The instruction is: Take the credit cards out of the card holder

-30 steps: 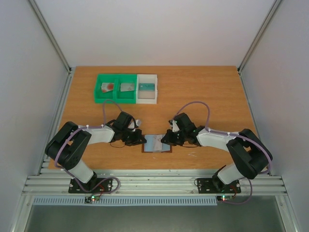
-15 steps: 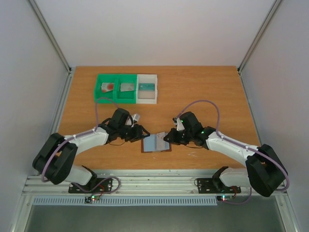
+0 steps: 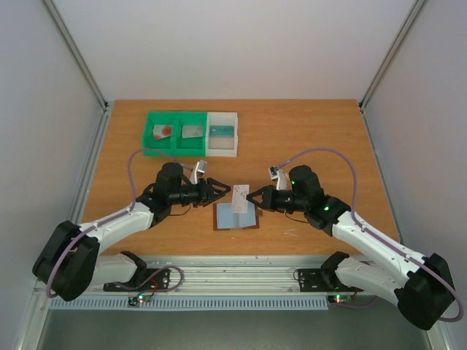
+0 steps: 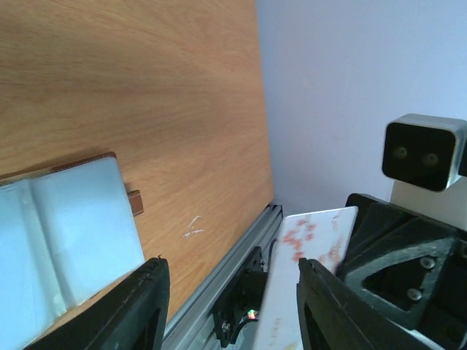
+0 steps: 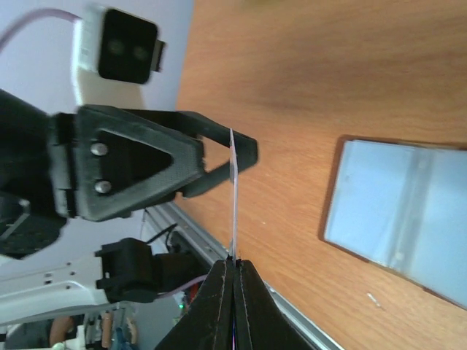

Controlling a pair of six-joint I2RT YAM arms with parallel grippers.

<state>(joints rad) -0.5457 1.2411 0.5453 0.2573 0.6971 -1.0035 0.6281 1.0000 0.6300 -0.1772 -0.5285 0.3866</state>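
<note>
The card holder (image 3: 236, 216) lies open on the table, brown edge around blue-grey lining, also visible in the left wrist view (image 4: 66, 233) and right wrist view (image 5: 401, 211). Above it my right gripper (image 3: 252, 197) is shut on a whitish credit card with red marks (image 3: 239, 198), held upright off the table. The right wrist view shows that card edge-on (image 5: 233, 193) rising from the closed jaws (image 5: 234, 262). My left gripper (image 3: 222, 191) is open, and the card (image 4: 314, 248) stands just beyond its fingertips (image 4: 328, 306), close to the right one. No other credit cards show in the holder.
A green bin (image 3: 175, 134) with two compartments and a white bin (image 3: 222, 144) stand at the back left, each compartment holding a card. The aluminium rail (image 3: 233, 275) runs along the near table edge. White walls close in both sides.
Both arms rose off the card holder. The right gripper drew the whitish card out and lifted it. The left gripper opened.
</note>
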